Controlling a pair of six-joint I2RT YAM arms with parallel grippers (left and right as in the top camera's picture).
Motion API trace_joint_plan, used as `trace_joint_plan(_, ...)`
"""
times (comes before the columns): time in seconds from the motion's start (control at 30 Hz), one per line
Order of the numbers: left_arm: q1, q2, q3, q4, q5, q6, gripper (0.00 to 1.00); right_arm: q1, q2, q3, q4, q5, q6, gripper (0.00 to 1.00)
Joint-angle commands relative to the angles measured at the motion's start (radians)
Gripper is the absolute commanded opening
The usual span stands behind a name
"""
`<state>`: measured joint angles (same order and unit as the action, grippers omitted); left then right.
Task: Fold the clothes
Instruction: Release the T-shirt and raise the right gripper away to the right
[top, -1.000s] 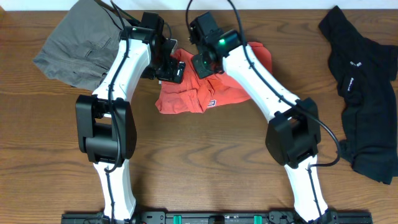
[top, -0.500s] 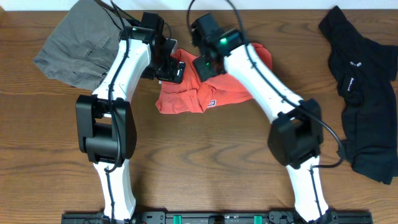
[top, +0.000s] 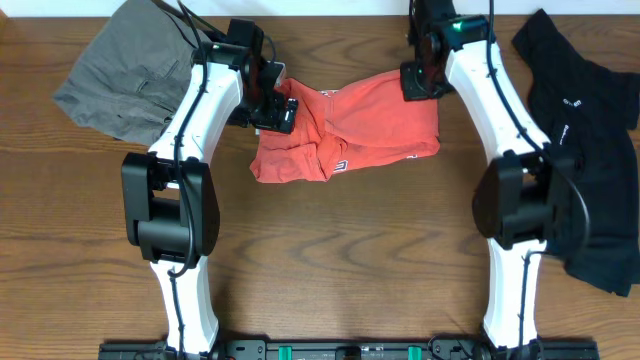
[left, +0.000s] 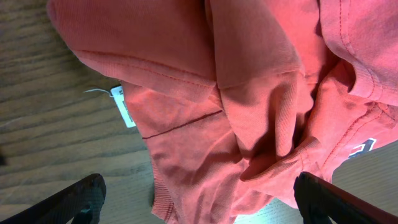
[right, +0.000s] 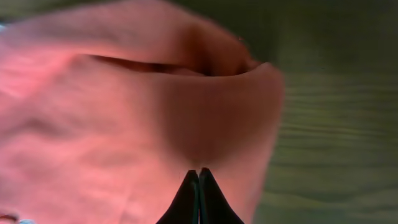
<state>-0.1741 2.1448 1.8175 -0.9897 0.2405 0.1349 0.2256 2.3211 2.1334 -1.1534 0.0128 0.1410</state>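
The red T-shirt (top: 370, 110) is lying crumpled on the tabletop (top: 330, 260), with its lettering showing near its lower edge. The right end effector (top: 418, 82) is over the T-shirt's far right corner, its fingers (right: 191, 200) pressed together above the cloth. The left end effector (top: 280, 108) is hanging over the T-shirt's left edge with its fingers (left: 84, 198) spread wide and bunched cloth lying between them. A white tag (left: 123, 107) is poking out there. Well to the T-shirt's left, grey shorts (top: 125, 70) are lying. Well to its right, a black shirt (top: 590, 150) is sprawling.
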Motion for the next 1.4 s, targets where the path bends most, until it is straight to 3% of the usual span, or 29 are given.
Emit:
trace_joint_plan(0.0, 0.001, -0.007, 0.000, -0.002, 0.010, 0.010, 0.98, 0.008, 0.084, 0.005, -0.004, -0.063, 0.000, 0.01)
trace_joint_plan(0.23, 0.001, -0.007, 0.000, -0.002, 0.010, 0.010, 0.98, 0.011, 0.201, 0.005, -0.007, -0.074, 0.000, 0.01)
trace_joint_plan(0.5, 0.001, -0.007, 0.000, -0.002, 0.010, 0.010, 0.98, -0.016, 0.132, 0.031, -0.015, -0.074, -0.003, 0.02)
trace_joint_plan(0.53, 0.001, -0.007, 0.000, -0.003, 0.010, 0.010, 0.98, -0.018, 0.106, 0.035, -0.019, -0.084, -0.019, 0.08)
trace_joint_plan(0.63, 0.002, -0.006, -0.001, 0.003, 0.010, 0.011, 0.98, -0.026, 0.023, 0.040, -0.025, -0.106, -0.061, 0.50)
trace_joint_plan(0.7, 0.008, -0.001, -0.002, 0.009, 0.029, 0.011, 0.98, -0.026, -0.038, 0.040, -0.024, -0.106, -0.083, 0.72)
trace_joint_plan(0.8, 0.030, 0.020, -0.003, 0.009, 0.112, 0.023, 0.98, -0.027, -0.118, 0.040, -0.022, -0.102, -0.114, 0.91)
trace_joint_plan(1.0, 0.076, 0.058, -0.030, 0.031, 0.277, 0.104, 0.98, -0.031, -0.220, 0.040, -0.021, -0.053, -0.124, 0.97)
trace_joint_plan(1.37, 0.111, 0.160, -0.030, 0.042, 0.302, 0.150, 0.98, -0.030, -0.229, 0.039, -0.047, -0.039, -0.139, 0.98)
